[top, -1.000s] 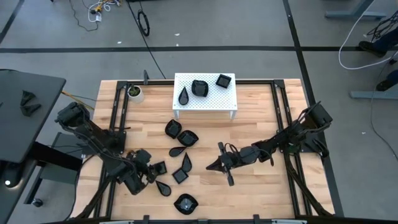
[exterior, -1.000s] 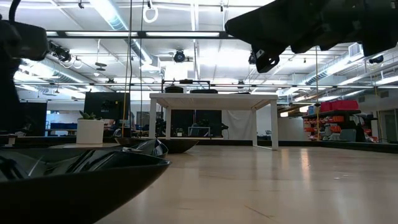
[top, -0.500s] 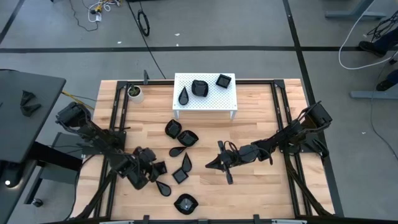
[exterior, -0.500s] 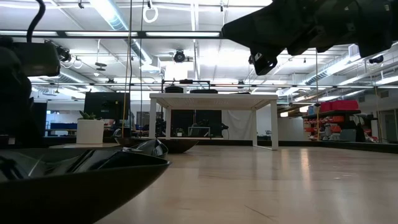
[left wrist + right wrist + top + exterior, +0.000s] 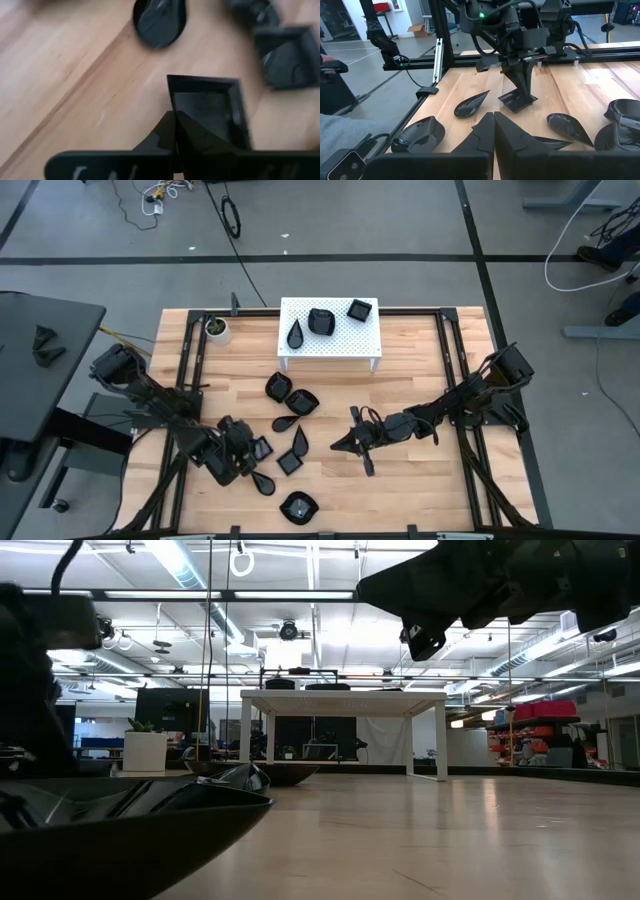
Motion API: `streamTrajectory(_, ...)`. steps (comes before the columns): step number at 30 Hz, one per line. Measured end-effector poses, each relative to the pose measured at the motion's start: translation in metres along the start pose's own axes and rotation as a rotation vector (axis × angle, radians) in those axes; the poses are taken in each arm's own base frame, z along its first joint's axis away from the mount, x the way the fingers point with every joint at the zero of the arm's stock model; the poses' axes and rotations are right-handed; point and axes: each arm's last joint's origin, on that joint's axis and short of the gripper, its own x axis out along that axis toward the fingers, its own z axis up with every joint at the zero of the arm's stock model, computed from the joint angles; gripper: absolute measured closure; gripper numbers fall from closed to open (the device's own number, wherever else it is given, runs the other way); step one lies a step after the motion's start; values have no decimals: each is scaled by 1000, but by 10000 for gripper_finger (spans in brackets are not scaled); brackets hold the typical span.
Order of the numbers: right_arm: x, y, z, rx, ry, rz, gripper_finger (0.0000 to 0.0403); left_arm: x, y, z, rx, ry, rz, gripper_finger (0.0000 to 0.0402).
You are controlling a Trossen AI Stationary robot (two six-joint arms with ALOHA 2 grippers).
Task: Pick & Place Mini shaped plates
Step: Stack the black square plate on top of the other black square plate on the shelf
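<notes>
Left gripper fingers pressed together, pinching the near rim of a square mini plate; plate flat on the wooden table, most of it projecting ahead of the fingertips. Same grip seen from the right wrist view: left gripper pointing down onto the square plate's edge. Teardrop plate just beyond the held one, another square plate off to the side, both apart from the fingers. In the high view, left gripper at the left front of the table, square plate at its tip, more black mini plates clustered nearby: teardrop, square, lobed at the front edge. Right gripper closed on nothing, hovering mid-table, well apart from the held plate. Three plates on the white perforated stand at the back: teardrop, lobed, square. Small white cup with plant at the back left corner.
</notes>
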Motion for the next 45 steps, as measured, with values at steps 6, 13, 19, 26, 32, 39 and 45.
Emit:
streamTrajectory(6, 0, -7, 3, 67, -17, -85, 386, -8, -21, 24, -28, -103, -22, 396)
streamTrajectory(13, -16, -14, 28, 143, -22, -167, 329, -6, -37, 72, -134, -224, -43, 396)
streamTrajectory(19, -17, -12, 46, 106, 20, -175, 262, 0, -43, 107, -163, -380, -101, 395)
streamTrajectory(26, 4, -12, 49, 30, 27, -307, 221, 3, -43, 129, -183, -472, -135, 398)
streamTrajectory(32, 16, -15, 41, 1, 46, -355, 232, 4, -42, 132, -197, -489, -134, 391)
streamTrajectory(39, 21, -20, 34, 0, 55, -376, 271, 2, -44, 134, -201, -514, -146, 395)
streamTrajectory(45, 22, -22, 34, -2, 53, -381, 315, 2, -44, 135, -202, -516, -147, 390)
